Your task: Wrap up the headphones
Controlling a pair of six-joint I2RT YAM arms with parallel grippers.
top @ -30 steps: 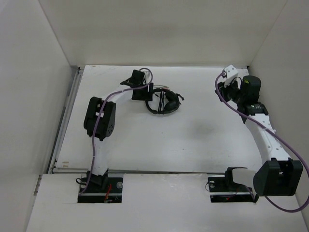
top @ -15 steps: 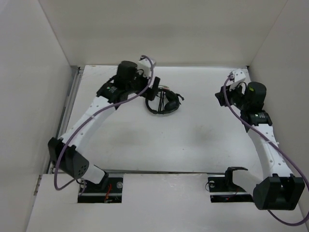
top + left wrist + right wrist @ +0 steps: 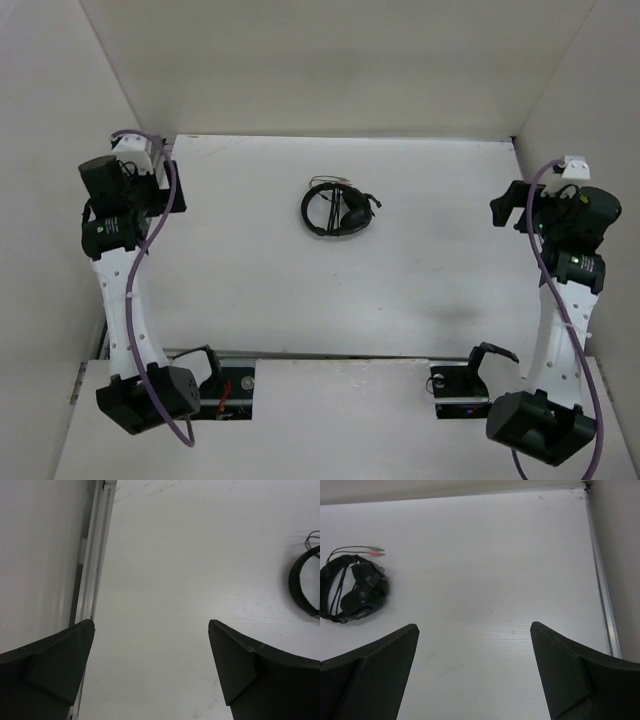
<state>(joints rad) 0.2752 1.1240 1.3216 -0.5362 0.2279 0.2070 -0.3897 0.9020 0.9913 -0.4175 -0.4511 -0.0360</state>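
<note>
Top view: the headphones [image 3: 338, 210] lie on the table [image 3: 400, 290] at centre rear, well apart from both arms. Left wrist view: the left gripper [image 3: 150, 625] stands spread wide, empty. Right wrist view: the right gripper [image 3: 474, 627] stands spread wide, empty, with the headphones at far left.

Black headphones [image 3: 338, 212], green and pink plug tips [image 3: 375, 548], white table [image 3: 400, 290], purple cables [image 3: 131, 300] on white arms [image 3: 557, 345]
</note>
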